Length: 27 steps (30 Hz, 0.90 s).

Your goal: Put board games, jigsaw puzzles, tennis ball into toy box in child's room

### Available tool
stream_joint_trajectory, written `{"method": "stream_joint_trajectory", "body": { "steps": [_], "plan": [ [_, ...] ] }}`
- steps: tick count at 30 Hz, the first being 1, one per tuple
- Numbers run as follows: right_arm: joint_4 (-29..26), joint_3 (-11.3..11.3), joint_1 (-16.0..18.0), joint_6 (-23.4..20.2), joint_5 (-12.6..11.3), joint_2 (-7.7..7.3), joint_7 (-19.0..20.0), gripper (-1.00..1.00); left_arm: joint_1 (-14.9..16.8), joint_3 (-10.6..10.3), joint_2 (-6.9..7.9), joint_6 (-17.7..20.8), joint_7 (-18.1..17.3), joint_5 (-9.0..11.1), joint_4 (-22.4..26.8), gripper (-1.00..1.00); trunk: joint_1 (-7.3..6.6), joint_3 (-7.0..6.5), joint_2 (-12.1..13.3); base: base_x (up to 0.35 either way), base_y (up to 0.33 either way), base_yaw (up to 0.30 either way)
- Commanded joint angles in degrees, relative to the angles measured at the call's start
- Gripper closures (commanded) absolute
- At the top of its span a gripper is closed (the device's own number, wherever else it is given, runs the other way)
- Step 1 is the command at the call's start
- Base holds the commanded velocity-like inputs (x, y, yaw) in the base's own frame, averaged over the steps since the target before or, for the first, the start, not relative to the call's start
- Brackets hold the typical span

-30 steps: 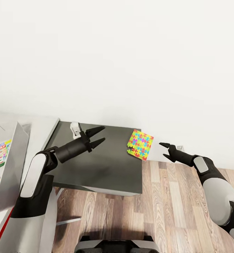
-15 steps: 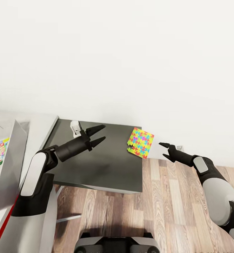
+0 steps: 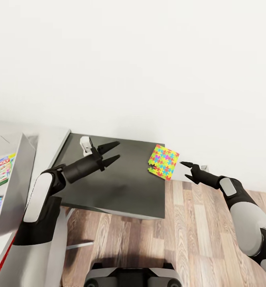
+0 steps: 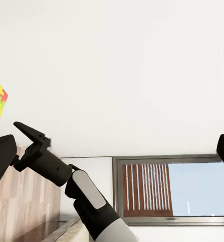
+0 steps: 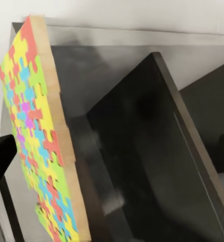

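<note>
Since the earlier frame the view has shifted slightly; both arms keep their poses. One jigsaw puzzle (image 3: pixel 163 162) lies on the dark panel's (image 3: pixel 121 187) far right corner. Left gripper (image 3: pixel 109 153) spread open; right gripper (image 3: pixel 187 170) parted (empty), just beside the puzzle. One toy box (image 3: pixel 17 175) at left. Wood-plank floor (image 3: pixel 196 239), white wall (image 3: pixel 148 71) beyond.

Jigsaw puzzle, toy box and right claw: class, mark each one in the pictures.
jigsaw puzzle (image 3: pixel 164 162), head view, middle of its coloured face.
toy box (image 3: pixel 18 179), head view, its grey side wall.
right claw (image 3: pixel 188 170), head view, midway between its fingertips.
</note>
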<state>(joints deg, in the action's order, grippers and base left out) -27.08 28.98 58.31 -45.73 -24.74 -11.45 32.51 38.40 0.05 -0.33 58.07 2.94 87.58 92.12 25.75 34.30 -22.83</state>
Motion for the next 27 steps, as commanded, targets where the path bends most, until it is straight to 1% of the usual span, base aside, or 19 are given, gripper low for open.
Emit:
{"method": "stream_joint_trajectory", "body": {
  "steps": [1, 7, 11, 27],
  "plan": [
    [-0.01, 0.3, 0.03, -0.34, 0.12, 0.02, 0.17, -1.0, 0.04, 0.03, -0.03, 0.2, 0.31, 0.31, 0.0, -1.0, 0.03, 0.05, -0.09, 0.0, 0.0, 0.204],
    [-0.04, 0.3, 0.01, -0.33, 0.13, 0.02, 0.18, -1.0, 0.05, 0.03, -0.02, 0.2, 0.31, 0.31, 0.0, -1.0, 0.03, -0.05, -0.09, 0.0, 0.0, 0.203],
    [-0.06, 0.29, 0.0, -0.33, 0.13, 0.02, 0.18, -1.0, 0.04, 0.03, -0.02, 0.2, 0.31, 0.31, 0.01, -1.0, 0.03, -0.09, -0.09, 0.0, 0.0, 0.127],
    [-0.07, 0.23, -0.03, -0.28, 0.13, 0.12, 0.18, -1.0, 0.06, 0.03, 0.0, 0.2, 0.31, 0.31, 0.0, -1.0, 0.03, -0.13, -0.09, 0.0, 0.0, 0.036]
  ]
}}
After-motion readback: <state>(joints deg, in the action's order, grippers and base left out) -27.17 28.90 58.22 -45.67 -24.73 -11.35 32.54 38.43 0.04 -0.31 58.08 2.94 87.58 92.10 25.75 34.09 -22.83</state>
